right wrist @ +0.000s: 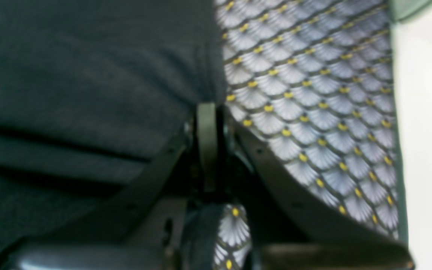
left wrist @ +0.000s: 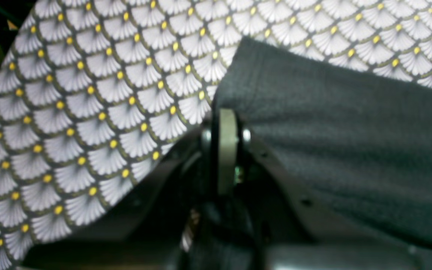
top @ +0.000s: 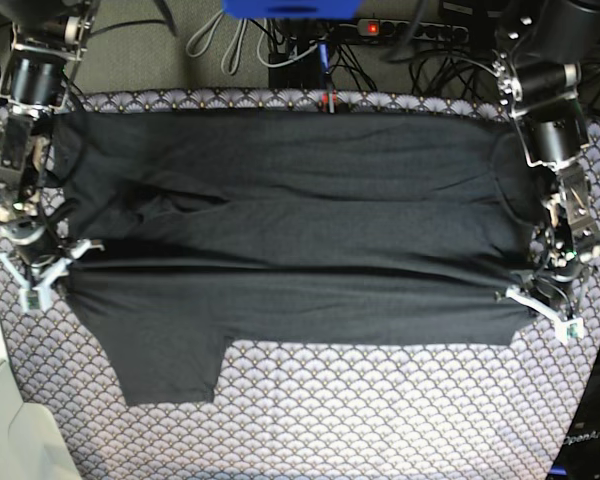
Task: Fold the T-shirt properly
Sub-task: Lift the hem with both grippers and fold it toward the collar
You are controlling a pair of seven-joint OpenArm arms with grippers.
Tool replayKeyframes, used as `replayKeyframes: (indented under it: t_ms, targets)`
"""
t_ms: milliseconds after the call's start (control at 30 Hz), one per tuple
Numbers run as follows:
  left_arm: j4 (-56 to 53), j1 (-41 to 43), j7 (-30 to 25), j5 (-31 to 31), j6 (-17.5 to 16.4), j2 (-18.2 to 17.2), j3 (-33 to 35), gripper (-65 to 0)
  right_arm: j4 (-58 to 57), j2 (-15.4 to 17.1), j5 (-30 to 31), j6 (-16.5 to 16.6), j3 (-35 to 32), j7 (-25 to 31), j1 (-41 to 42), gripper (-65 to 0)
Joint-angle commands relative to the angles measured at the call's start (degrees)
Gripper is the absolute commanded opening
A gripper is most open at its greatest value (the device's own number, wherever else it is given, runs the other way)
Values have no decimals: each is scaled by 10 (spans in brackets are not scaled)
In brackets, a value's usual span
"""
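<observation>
The dark T-shirt lies spread wide across the table, with a taut fold ridge running side to side and one sleeve reaching toward the front. At the base view's right edge of the shirt, my left gripper is shut on the cloth. The left wrist view shows its closed jaws pinching the T-shirt at its edge. My right gripper is at the shirt's opposite side. In the right wrist view it is shut on the T-shirt at the hem.
A grey scallop-print cloth with yellow dots covers the table under the shirt. Cables and a power strip lie behind the table. A pale surface borders the cloth beside the right arm.
</observation>
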Motion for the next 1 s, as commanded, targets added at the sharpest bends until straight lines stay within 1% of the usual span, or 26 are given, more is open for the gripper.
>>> replayKeyframes:
  t_ms: [0, 100, 167, 300, 467, 667, 733, 967]
  targets:
    - [14, -14, -11, -3, 1, -10, -2, -643, 13, 11, 14, -2, 8, 13, 9, -650]
    - [17, -14, -9, -3, 1, -10, -2, -643, 13, 24, 37, -2, 11, -9, 10, -650]
    - [24, -14, -8, -3, 1, -9, -2, -643, 13, 30, 52, -2, 11, -14, 9, -650]
    - [25, -14, -6, -27, 1, -4, -10, -643, 14, 35, 55, -2, 11, -14, 8, -650]
    - [26, -14, 25, -54, 1, -4, -44, -643, 25, 34, 55, -1, 11, -14, 5, -650]
    - [41, -10, 31, -54, 1, -7, -45, -643, 88, 32, 55, -1, 11, -15, -32, -650]
    - [56, 4, 31, -55, 1, -6, -45, -643, 104, 25, 55, -1, 11, -15, -40, -650]
    - [120, 39, 31, -55, 1, -3, -45, -643, 114, 21, 59, -1, 11, -14, -54, -650]
